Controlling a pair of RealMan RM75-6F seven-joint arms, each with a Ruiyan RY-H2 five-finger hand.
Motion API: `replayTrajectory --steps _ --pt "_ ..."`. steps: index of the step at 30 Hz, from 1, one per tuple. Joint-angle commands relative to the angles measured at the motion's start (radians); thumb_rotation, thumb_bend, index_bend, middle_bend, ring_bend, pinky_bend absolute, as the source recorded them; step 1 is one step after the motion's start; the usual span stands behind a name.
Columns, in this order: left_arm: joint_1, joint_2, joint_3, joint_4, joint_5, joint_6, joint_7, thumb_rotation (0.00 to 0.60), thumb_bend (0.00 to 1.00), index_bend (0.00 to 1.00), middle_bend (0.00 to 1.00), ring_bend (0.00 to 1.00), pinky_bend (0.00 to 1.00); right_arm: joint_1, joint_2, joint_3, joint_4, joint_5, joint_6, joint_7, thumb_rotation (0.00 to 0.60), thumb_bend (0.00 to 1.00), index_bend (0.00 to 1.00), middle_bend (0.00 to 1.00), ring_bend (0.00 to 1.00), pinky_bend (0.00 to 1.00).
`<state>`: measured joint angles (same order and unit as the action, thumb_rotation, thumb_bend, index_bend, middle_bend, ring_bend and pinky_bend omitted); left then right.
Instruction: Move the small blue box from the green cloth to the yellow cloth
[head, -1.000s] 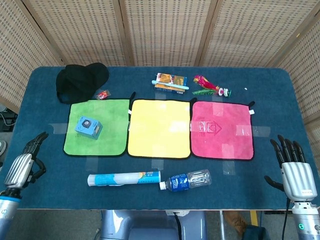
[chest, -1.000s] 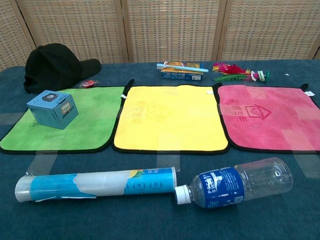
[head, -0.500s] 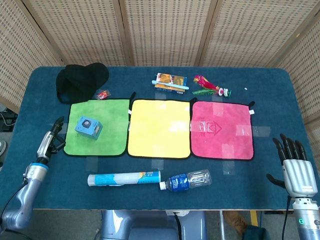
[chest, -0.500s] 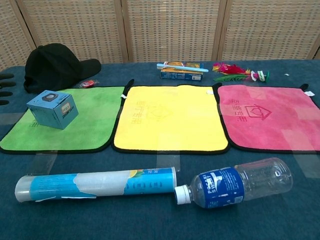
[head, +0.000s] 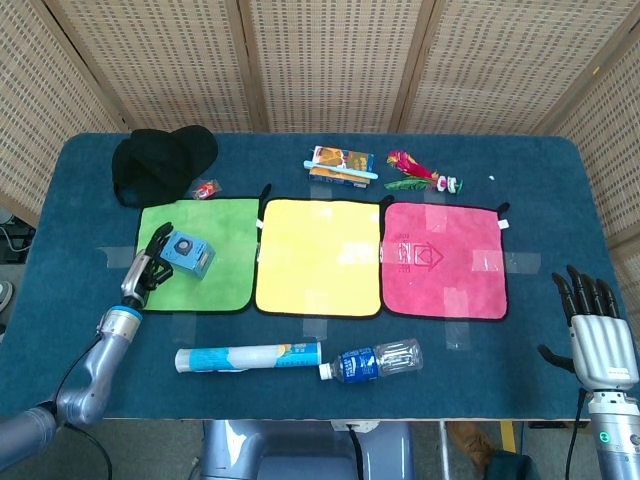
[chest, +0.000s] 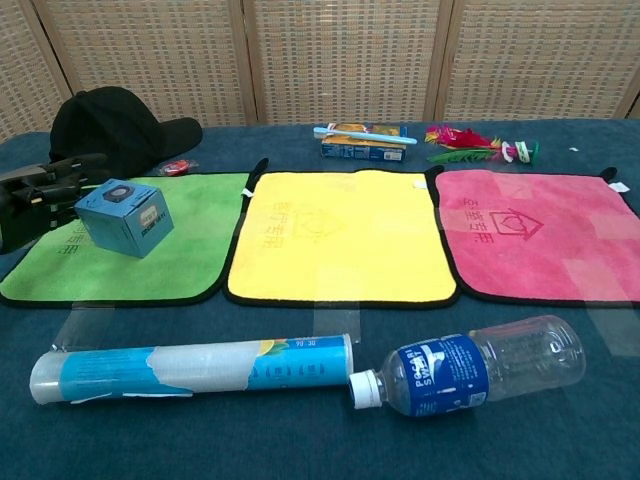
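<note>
The small blue box (head: 188, 252) (chest: 125, 215) sits on the left part of the green cloth (head: 228, 275) (chest: 195, 250). My left hand (head: 148, 265) (chest: 35, 200) is at the box's left side, fingers apart and stretched toward it, touching it or nearly so; no grip shows. The yellow cloth (head: 318, 255) (chest: 340, 235) lies bare just right of the green one. My right hand (head: 598, 335) hovers at the table's near right corner, fingers spread, holding nothing; only the head view shows it.
A pink cloth (head: 445, 260) lies right of the yellow one. A black cap (head: 160, 160) and a small red item (head: 205, 188) sit behind the green cloth. A paper tube (head: 248, 356) and a plastic bottle (head: 375, 360) lie near the front edge. A toothbrush box (head: 342, 165) and feathered shuttlecock (head: 418, 172) are at the back.
My left hand swung in from the table's left edge onto the green cloth and reached the box, which shifted slightly right. The right hand sank a little.
</note>
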<state>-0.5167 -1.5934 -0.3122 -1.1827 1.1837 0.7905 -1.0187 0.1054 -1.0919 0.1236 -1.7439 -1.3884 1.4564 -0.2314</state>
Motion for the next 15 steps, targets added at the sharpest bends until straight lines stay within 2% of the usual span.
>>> replayTrajectory --steps 1,15 --pt "-0.014 -0.026 -0.015 0.007 -0.011 -0.002 0.003 0.6 1.0 0.0 0.0 0.0 0.0 0.001 0.0 0.0 0.002 0.003 -0.003 0.001 0.6 0.0 0.0 0.0 0.0 0.0" --pt "-0.122 -0.172 -0.083 0.04 -0.088 -0.024 0.131 0.6 1.0 0.0 0.0 0.0 0.0 0.005 0.011 0.008 0.015 0.033 -0.018 0.035 0.6 0.0 0.0 0.0 0.0 0.0"
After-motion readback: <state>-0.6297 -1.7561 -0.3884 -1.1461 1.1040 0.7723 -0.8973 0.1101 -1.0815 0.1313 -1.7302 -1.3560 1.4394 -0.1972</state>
